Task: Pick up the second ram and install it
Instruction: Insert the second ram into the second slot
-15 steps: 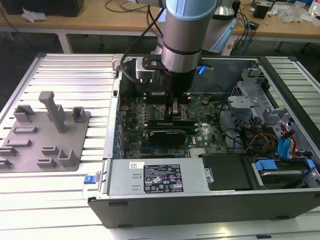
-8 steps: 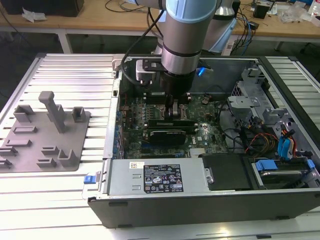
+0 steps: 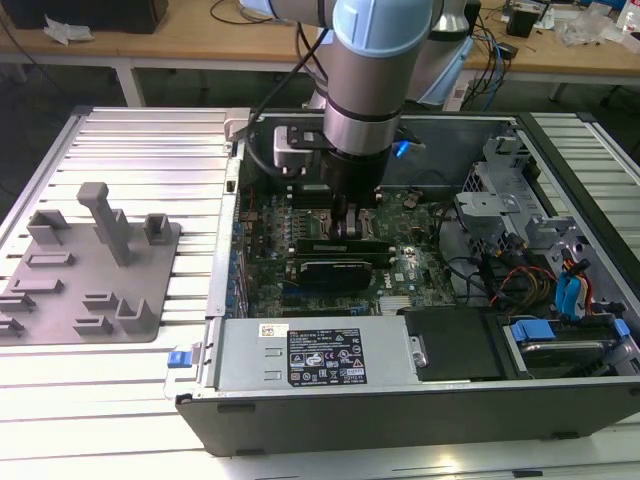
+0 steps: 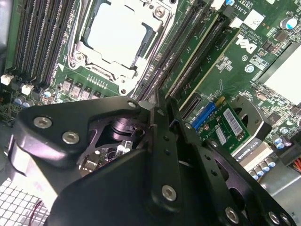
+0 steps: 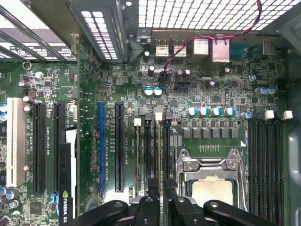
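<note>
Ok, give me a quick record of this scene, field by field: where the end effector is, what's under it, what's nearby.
End effector: down inside the open computer case, over the motherboard
Nearest to it: memory slots beside the processor socket
Holding: cannot tell
Grey tray: outside the case, on the exterior view's left

— What do we record at the back?
— We note a wooden workbench (image 3: 190, 40), with cables (image 3: 492, 48) on it.
— And in front?
— A ribbed metal table (image 3: 150, 150), with glare along its near edge.
</note>
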Controlling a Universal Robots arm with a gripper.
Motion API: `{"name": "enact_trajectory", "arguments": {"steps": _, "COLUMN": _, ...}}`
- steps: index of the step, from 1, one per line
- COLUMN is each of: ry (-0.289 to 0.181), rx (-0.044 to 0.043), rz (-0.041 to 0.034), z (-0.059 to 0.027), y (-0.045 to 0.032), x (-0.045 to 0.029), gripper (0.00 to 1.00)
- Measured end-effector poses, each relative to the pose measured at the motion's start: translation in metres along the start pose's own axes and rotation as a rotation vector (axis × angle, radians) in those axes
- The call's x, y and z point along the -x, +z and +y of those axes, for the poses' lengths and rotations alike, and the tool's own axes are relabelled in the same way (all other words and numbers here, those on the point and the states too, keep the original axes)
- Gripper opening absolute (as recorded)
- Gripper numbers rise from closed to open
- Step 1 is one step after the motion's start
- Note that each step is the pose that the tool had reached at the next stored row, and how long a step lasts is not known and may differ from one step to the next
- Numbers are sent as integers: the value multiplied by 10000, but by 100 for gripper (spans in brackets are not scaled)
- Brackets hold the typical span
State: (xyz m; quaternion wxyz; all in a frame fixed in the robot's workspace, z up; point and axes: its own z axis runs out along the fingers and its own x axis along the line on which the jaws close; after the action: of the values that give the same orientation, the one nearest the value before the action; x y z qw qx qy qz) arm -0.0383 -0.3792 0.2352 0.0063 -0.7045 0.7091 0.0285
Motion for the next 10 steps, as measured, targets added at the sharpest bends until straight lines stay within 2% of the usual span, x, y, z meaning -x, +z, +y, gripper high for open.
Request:
{"name": "enact_trajectory", "arguments": {"steps": 3, "ry": -1, "rx": 1, "rz": 1, "z": -13, "y": 36, "x": 6, "gripper": 16}}
{"name": "enact_trajectory", "arguments": {"steps": 10, "ry": 1, "rx": 1, "rz": 5, "z": -18, "y": 41, "x": 5, "gripper": 15}}
